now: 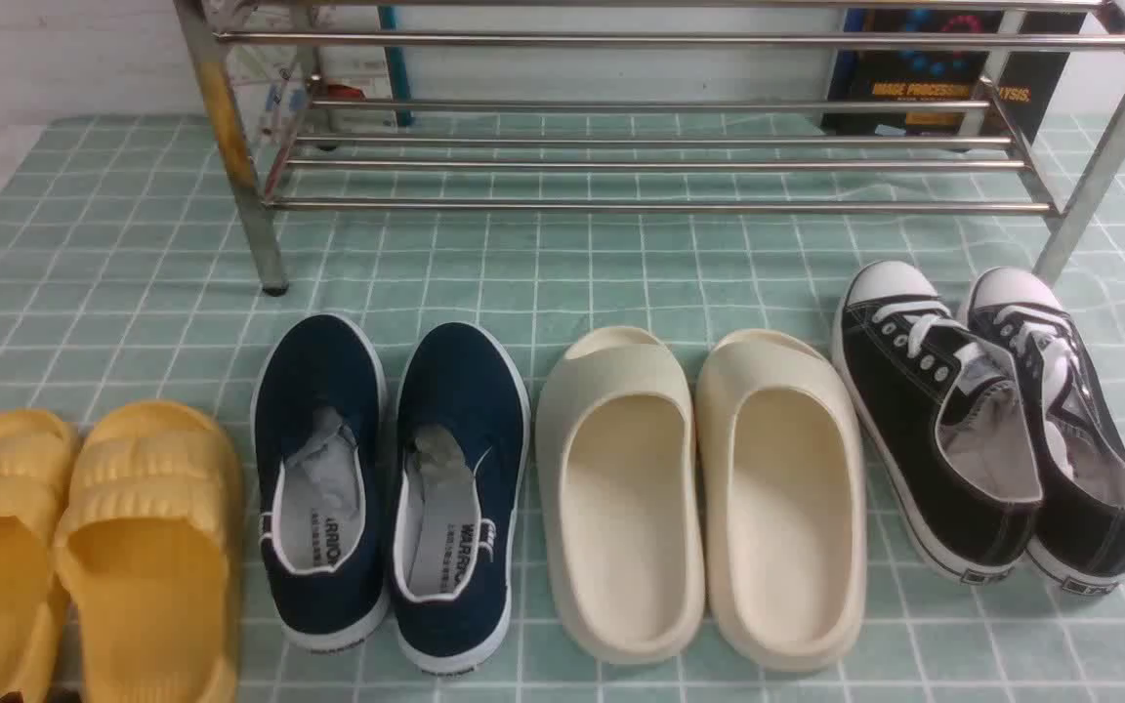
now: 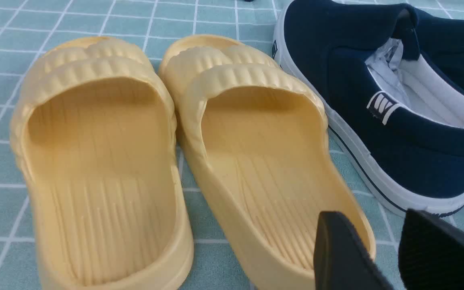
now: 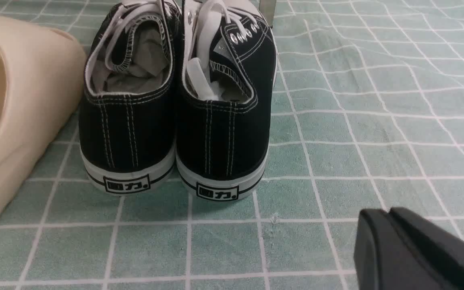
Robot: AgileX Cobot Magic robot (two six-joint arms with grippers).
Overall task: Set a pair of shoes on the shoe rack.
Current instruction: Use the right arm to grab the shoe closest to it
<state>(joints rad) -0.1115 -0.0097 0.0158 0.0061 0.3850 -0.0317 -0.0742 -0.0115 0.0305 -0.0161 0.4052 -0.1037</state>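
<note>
The pair of shoes, two black canvas sneakers (image 1: 934, 430) (image 1: 1070, 420) with white laces and toe caps, stands side by side at the right on the green checked cloth, toes toward the shoe rack (image 1: 660, 205). The rack of steel tubes spans the back, and its right leg stands just beyond the sneakers' toes. In the right wrist view the sneakers' heels (image 3: 129, 133) (image 3: 224, 137) face me, and my right gripper (image 3: 383, 213) is shut and empty, behind them and off to one side. My left gripper (image 2: 371, 213) is open and empty over the heel of a yellow slide. Neither gripper shows in the front view.
From left to right, the row holds yellow slides (image 1: 84, 547), navy slip-ons (image 1: 387, 488) and cream slides (image 1: 699, 488); the cream pair lies close beside the sneakers. Boxes and a dark book (image 1: 943, 68) stand behind the rack. The rack's left leg (image 1: 230, 127) is rust-stained.
</note>
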